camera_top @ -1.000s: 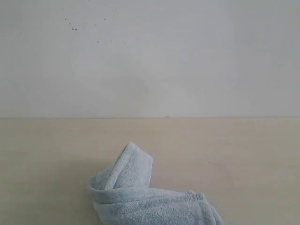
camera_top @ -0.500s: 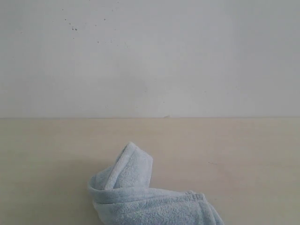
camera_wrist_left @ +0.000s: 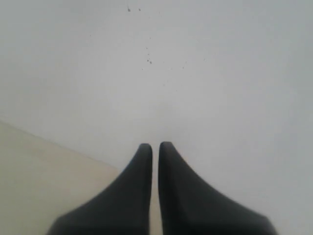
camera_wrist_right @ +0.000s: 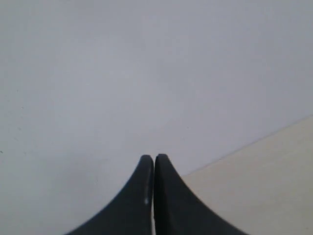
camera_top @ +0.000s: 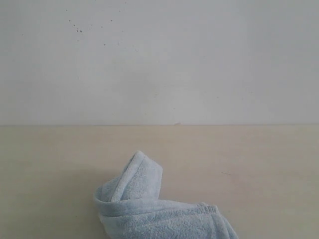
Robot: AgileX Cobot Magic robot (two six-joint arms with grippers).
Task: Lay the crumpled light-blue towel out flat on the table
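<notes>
- Two big surfaces fill the exterior view: off-white wall (camera_top: 199, 59) across the upper half, beige table (camera_top: 259, 164) across the lower half.
- Towel (camera_top: 154, 209) sits on the table at lower middle of the frame. It's bunched, with one hemmed flap standing up toward frame centre, and the rest runs off the bottom edge.
- Neither arm shows in the exterior view.
- Left gripper (camera_wrist_left: 155, 147): dark fingers pressed together, nothing between them. Its wrist view shows only wall and a slice of table, no towel.
- Right gripper (camera_wrist_right: 154, 157): same, tips touching, empty, aimed at the wall.
- Smallest: a few dark specks (camera_top: 79, 31) on the wall, upper left.
- Step, my read: pre-approach. Spreading hasn't started and the towel is untouched.
- Next move likely needs the fingers opened and an arm brought down to a free hem or corner; the raised flap looks the easiest grab. Then pull outward, probably with both arms on opposite edges.
- Versus the earlier exterior frames: no change, the towel has the same shape in the same spot.
</notes>
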